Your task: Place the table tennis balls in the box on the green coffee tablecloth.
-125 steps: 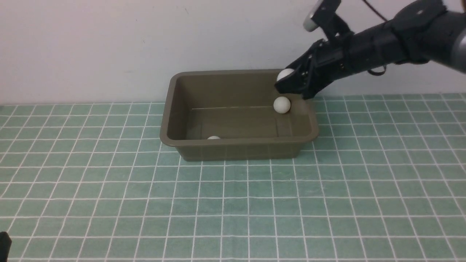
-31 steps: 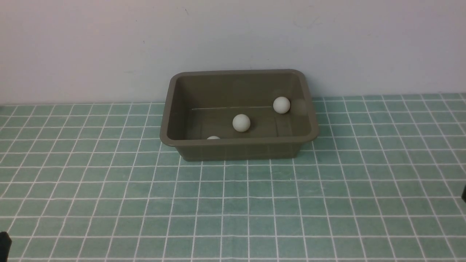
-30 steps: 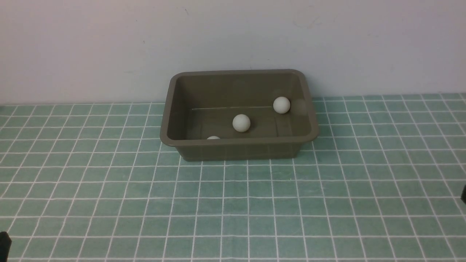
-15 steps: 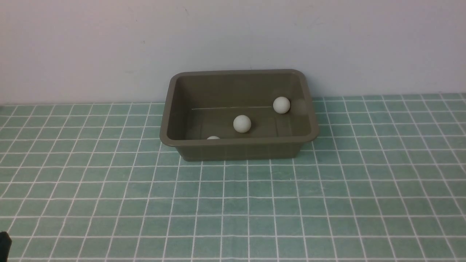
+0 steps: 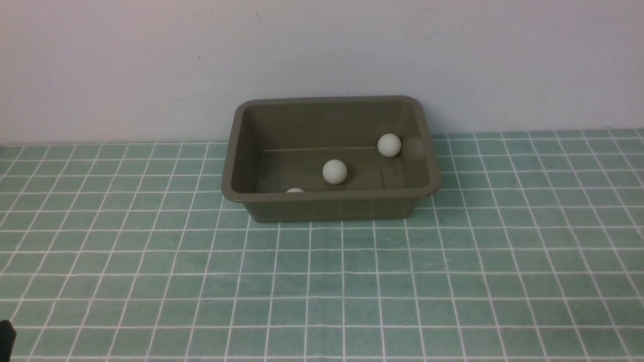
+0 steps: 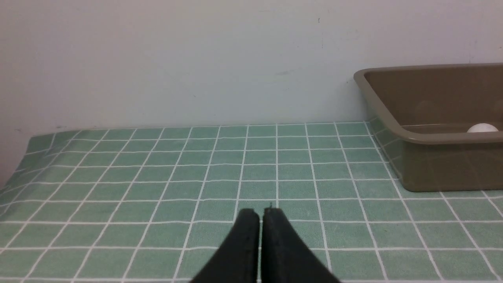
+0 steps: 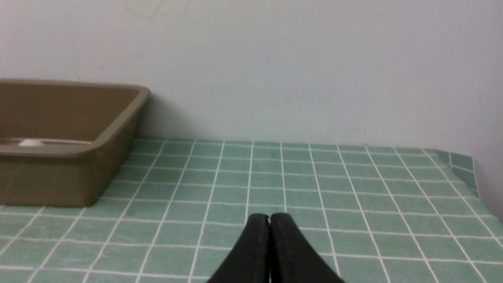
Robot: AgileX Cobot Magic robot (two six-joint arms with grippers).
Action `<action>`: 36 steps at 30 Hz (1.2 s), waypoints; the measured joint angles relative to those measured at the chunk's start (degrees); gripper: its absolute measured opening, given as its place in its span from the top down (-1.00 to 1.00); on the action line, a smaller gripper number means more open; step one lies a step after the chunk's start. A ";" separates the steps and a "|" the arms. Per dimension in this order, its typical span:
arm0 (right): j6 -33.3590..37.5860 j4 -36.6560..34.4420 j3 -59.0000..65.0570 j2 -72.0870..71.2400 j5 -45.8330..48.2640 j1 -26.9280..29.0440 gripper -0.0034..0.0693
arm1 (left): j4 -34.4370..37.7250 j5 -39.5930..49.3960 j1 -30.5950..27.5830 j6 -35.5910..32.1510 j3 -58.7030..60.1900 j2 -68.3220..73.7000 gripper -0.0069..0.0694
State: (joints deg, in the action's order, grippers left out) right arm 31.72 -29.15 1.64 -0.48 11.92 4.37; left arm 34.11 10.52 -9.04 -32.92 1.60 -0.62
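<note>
The box (image 5: 329, 206) stands upright on the cloth (image 5: 322, 281), at its far side, close to the wall (image 5: 322, 45). It is olive-brown, with rounded corners and a rolled rim. Three white balls are inside it. One ball (image 5: 389, 145) lies toward the far right corner. A second ball (image 5: 334, 172) lies near the middle of the floor, apart from the first. The third ball (image 5: 295, 190) is toward the near side, left of the second; the near rim hides most of it, and only its top shows.

Brands, labels and writing: none legible on the box, the balls or the cloth. The cloth carries a grid of thin white lines on green and nothing that reads as lettering.

Left gripper (image 6: 261, 214): jaws brought together, narrow, with nothing held between them. Right gripper (image 7: 269, 220): jaws likewise closed up, nothing between the tips; the picture there is somewhat soft, so the tips appear to meet, as far as I can judge. Both grippers are clear of the box and the balls.
</note>
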 joint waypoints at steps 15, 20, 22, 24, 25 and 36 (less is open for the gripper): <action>-0.28 -0.66 0.00 -0.18 0.15 0.00 0.92 | 0.00 0.00 0.00 0.00 0.00 0.00 0.83; -2.81 5.46 0.00 -0.22 4.64 0.00 0.92 | 0.00 0.00 0.00 0.00 0.00 0.00 0.83; -4.67 8.08 0.00 -0.22 6.11 0.00 0.92 | 0.00 0.00 0.00 0.00 0.00 0.00 0.83; -8.24 12.02 0.00 -0.22 8.03 0.00 0.92 | 0.00 0.00 0.00 0.00 0.00 0.00 0.83; -10.61 13.60 0.00 -0.22 8.47 0.00 0.92 | 0.00 0.00 0.00 0.00 0.00 0.00 0.83; -32.48 27.81 -0.16 -0.22 9.22 0.00 0.92 | 0.00 0.00 0.00 0.00 0.00 0.00 0.83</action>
State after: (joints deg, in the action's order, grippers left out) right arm -0.76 -1.33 1.48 -0.70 21.15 4.37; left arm 34.11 10.52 -9.04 -32.92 1.60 -0.62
